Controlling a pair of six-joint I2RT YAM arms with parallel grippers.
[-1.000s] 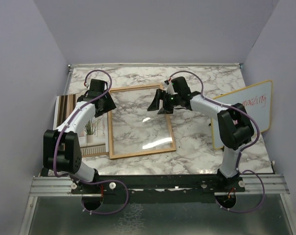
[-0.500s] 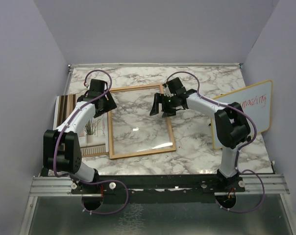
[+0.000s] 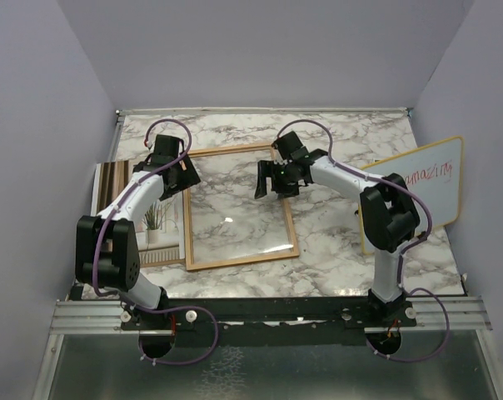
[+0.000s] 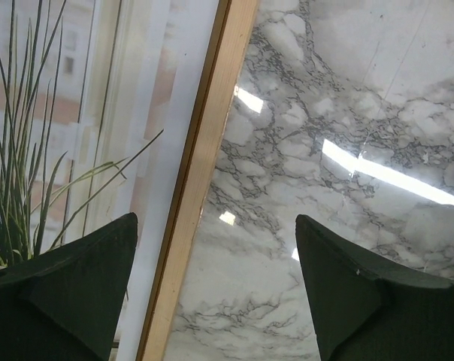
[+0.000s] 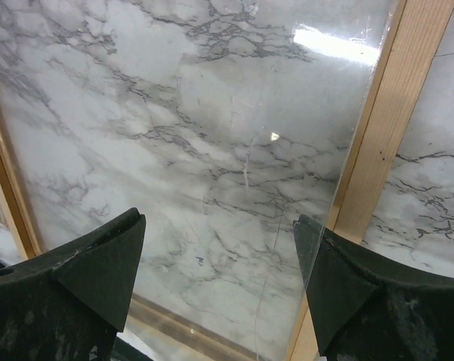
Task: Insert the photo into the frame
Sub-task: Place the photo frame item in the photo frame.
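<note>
We see the frame (image 3: 243,260) lying flat in the middle of the tabletop (image 3: 343,250), marble showing through its clear pane. The photo (image 3: 161,235) lies outside it, right against its left rim and along the table's left edge. Our left gripper (image 3: 179,177) hangs with its fingers spread wide astride that left rim, one finger over the photo and the other over the pane, holding nothing. Our right gripper (image 3: 274,179) hangs spread just as wide over the pane beside the right rim, also holding nothing, and a whiteboard (image 3: 439,179) sits at the right edge.
</note>
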